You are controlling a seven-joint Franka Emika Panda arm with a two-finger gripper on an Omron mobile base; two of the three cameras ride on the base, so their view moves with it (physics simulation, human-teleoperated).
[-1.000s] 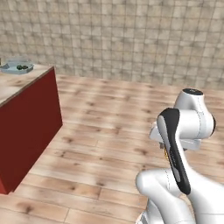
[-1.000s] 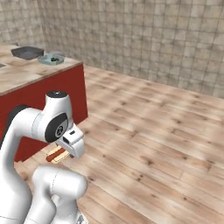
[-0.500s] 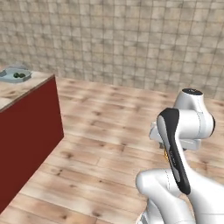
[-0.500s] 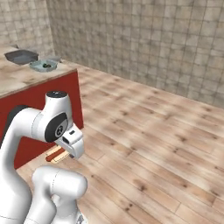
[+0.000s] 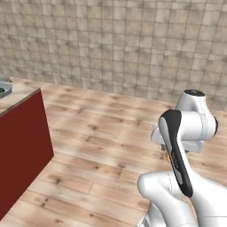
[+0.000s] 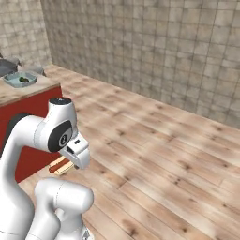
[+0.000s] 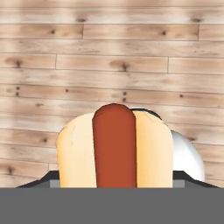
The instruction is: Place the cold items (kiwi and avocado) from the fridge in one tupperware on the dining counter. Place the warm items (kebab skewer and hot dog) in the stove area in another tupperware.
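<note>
On the far left the red surface (image 5: 20,146) now sits nearer the left edge of the left base view than one second ago, and in the right base view it has also slid left. The whole picture has shifted, so the base is driving and the things themselves have not moved. On the surface a tupperware (image 6: 19,79) with something green inside stands near the far end; a second, darker one seems to stand behind it, but I cannot tell well. I judge that the robot is carrying a warm item toward these boxes and the placing is not yet done.

In the middle, the hot dog (image 7: 114,146) is held in the tool (image 6: 62,166), low beside the arm and above the wooden floor (image 6: 164,154). The jaws stand quite wide, closed on the bun. In the hand view its long axis runs straight away from the camera, sausage side facing it.
</note>
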